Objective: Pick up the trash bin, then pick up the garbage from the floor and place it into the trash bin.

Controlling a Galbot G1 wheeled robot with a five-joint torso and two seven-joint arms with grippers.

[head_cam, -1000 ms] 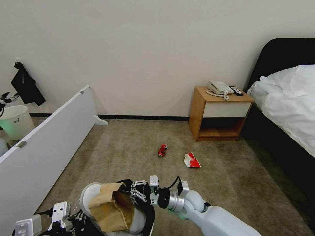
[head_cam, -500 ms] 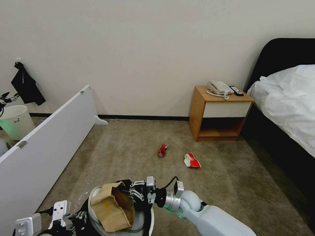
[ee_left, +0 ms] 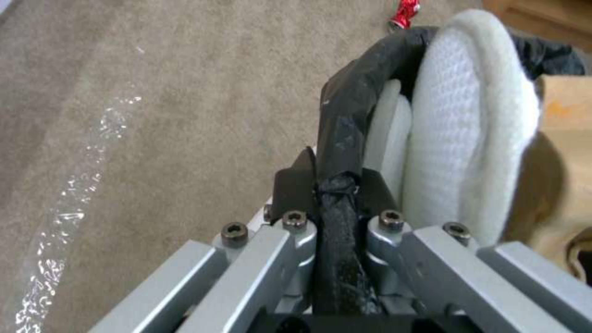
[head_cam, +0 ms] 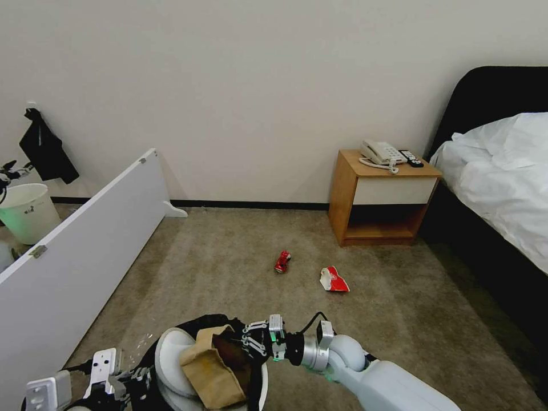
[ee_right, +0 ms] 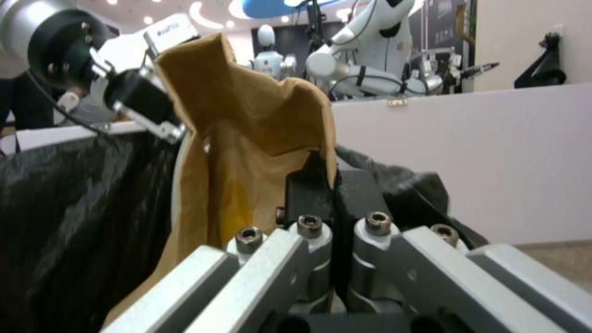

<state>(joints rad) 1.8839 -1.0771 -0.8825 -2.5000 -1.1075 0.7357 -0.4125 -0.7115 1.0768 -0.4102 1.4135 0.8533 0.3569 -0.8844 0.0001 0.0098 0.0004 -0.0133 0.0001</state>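
Brown paper bag [head_cam: 220, 365] now sunk lower into trash bin [head_cam: 201, 323], right claw [head_cam: 249, 340] clamped on its edge, left claw [ee_left: 334, 185] clamped on bin's rim.

No lettering, label, brand, number or sign can be read on anything here.

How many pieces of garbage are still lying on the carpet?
3: a crushed red can mid-carpet, and a red-and-white wrapper right of it, both before the nightstand, and a clear, shiny piece of plastic left of the bin. The bin may hide others.
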